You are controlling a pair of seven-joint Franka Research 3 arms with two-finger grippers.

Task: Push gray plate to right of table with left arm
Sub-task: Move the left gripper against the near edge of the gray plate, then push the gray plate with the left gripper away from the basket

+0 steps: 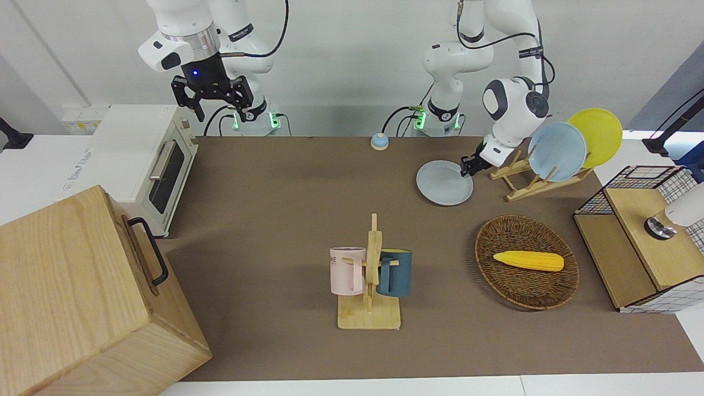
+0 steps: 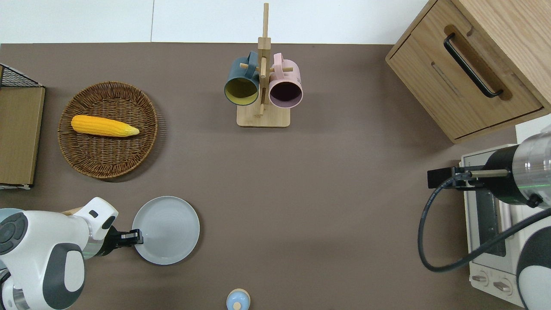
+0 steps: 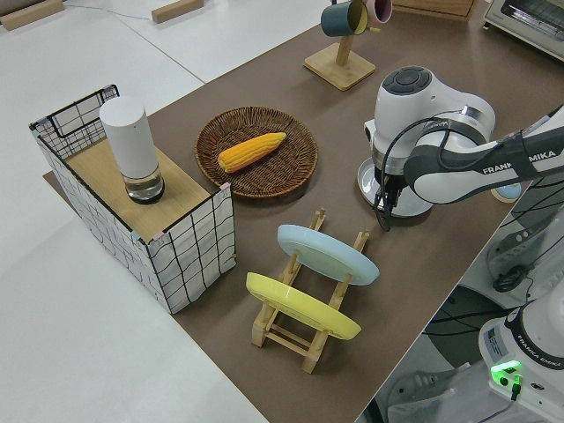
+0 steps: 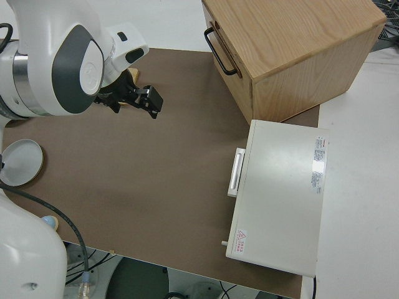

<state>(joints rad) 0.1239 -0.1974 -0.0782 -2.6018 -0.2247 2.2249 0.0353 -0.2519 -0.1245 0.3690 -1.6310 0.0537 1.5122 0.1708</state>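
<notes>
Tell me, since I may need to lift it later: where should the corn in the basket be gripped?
Grip the corn across its thick middle, coming straight down from above. It lies flat on its side in the shallow wicker basket, lengthwise along the table, so jaws closing across its width should clear the low rim. Its tapered tip would likely slip.

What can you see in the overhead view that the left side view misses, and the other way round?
Only the overhead view shows the gray plate whole, with the left arm's tool at its rim, and the wooden box. Only the left side view shows the sky-blue plate and yellow plate standing in their rack. Both show the basket holding the corn, and the mug stand.
</notes>
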